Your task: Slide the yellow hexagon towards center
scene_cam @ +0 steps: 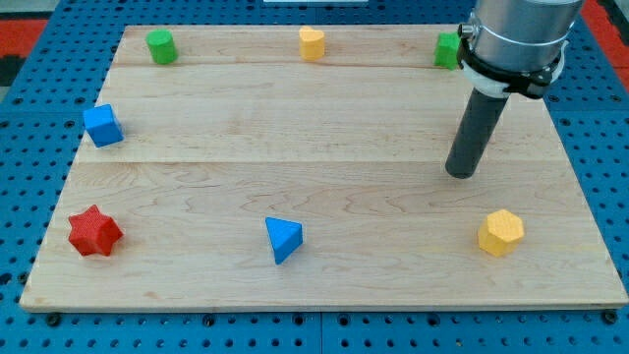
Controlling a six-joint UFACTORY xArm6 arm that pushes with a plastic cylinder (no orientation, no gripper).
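The yellow hexagon (501, 232) lies near the view's bottom right of the wooden board (324, 206). My tip (460, 172) stands on the board above it and slightly to its left, about a block's width apart from it. The rod rises to the arm's grey body at the view's top right.
A yellow block with a rounded top (312, 42) sits at the top middle. A green cylinder (161, 45) is at the top left, and a green block (447, 50) is partly hidden behind the arm. A blue cube (102, 125), a red star (94, 231) and a blue triangle (283, 238) lie left and bottom.
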